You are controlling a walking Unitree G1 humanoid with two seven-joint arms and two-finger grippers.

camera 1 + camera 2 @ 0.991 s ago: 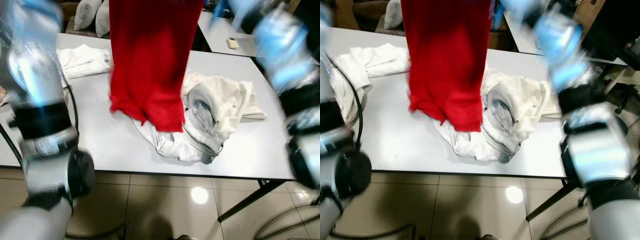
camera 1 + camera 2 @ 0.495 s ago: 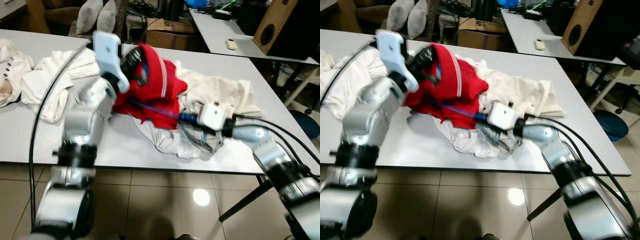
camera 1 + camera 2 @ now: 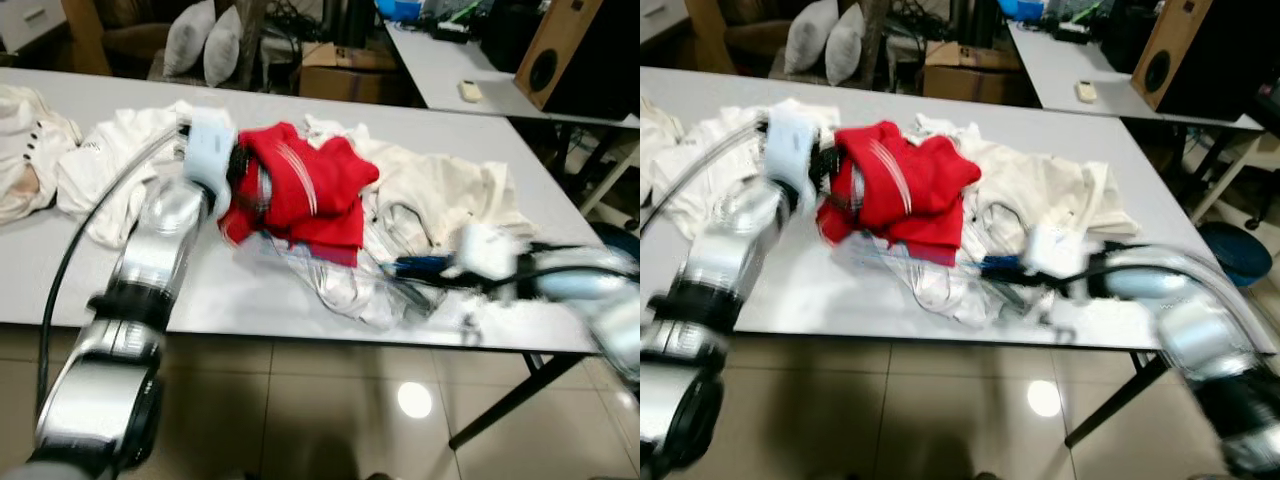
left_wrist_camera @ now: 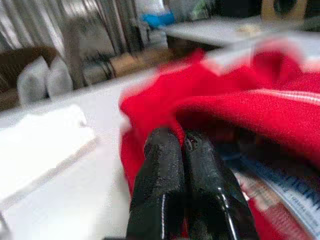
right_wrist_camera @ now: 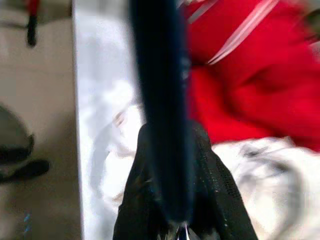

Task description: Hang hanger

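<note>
While its two fingers are pressed together with red cloth around them, the left claw (image 4: 182,145) sits at the edge of the crumpled red garment (image 3: 300,195), and whether any cloth is pinched between them I cannot tell. Across the pile from it, the right claw (image 5: 167,145) is clamped on a dark blue hanger (image 5: 162,95), whose bar runs out ahead of the fingers toward the red cloth; in the head view the blue bar (image 3: 420,265) lies low over white clothes (image 3: 440,190), blurred by motion. Both claws work on the grey desk (image 3: 250,290), with more white garments (image 3: 110,165) beyond the left one.

The step in hand looks like taking the hanger out of the red garment. Next, the hanger end must come clear of the garment, and then the left claw should probably leave the cloth on the table.
</note>
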